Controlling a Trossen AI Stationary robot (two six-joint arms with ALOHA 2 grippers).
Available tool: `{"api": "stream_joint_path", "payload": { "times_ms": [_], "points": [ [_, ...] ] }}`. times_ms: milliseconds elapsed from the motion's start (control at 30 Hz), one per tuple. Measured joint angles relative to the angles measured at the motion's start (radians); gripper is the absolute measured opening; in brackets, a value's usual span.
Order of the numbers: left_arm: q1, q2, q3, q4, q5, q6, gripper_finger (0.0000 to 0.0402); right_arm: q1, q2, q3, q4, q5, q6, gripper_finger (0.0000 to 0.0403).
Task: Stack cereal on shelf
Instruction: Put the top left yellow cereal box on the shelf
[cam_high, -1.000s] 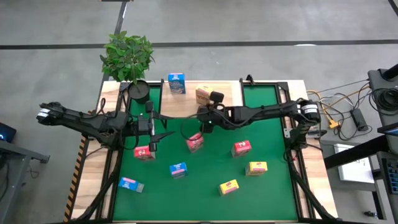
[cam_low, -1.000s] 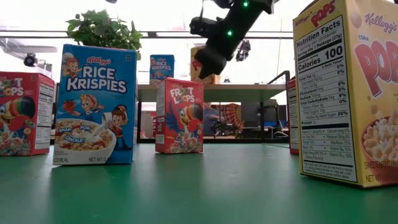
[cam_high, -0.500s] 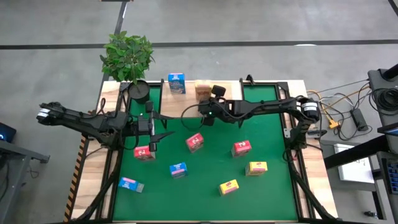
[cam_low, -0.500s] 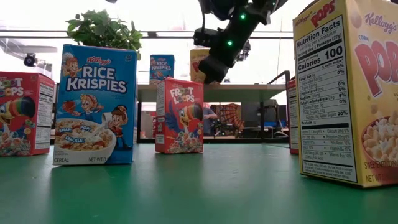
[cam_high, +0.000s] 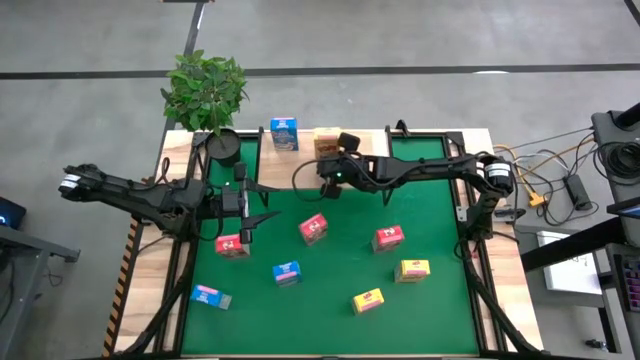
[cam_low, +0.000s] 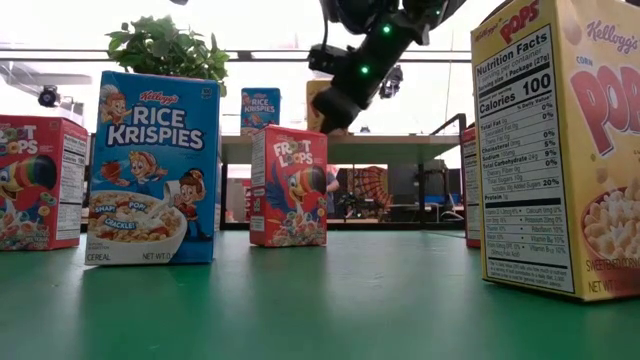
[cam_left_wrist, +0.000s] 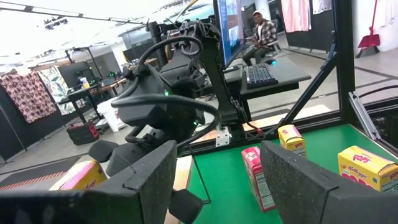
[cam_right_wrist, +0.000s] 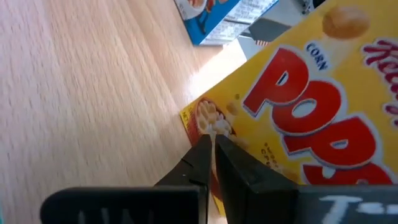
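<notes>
High view: the right hand (cam_high: 327, 172) reaches over the shelf (cam_high: 360, 148) at the far edge of the green tabletop (cam_high: 440, 300). A yellow Corn Pops box (cam_high: 325, 142) stands on the shelf just beyond the hand, with a blue Rice Krispies box (cam_high: 284, 133) beside it. The left hand (cam_high: 247, 232) hovers beside a red box (cam_high: 230, 245) on the tabletop.

Low view: the right hand (cam_low: 330, 108) hangs in front of the Corn Pops box (cam_low: 316, 95) on the shelf (cam_low: 340, 142).

Left wrist view: the left hand (cam_left_wrist: 217, 180) has its fingers (cam_left_wrist: 298, 180) spread apart, holding nothing.

Right wrist view: the right hand (cam_right_wrist: 213, 146) has its fingertips pressed together, nothing between them, their tips at the lower corner of the Corn Pops box (cam_right_wrist: 311, 118), which stands on the shelf (cam_right_wrist: 81, 106).
</notes>
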Motion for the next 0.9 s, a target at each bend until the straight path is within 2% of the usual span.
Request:
{"api": "stream_joint_path", "payload": {
  "times_ms": [900],
  "points": [
    [0.000, 0.000, 0.000, 0.001, 0.000, 0.007, 0.0215, -0.079, 0.005, -0.002, 0.041, -0.017, -0.074, 0.0013]
  ]
}}
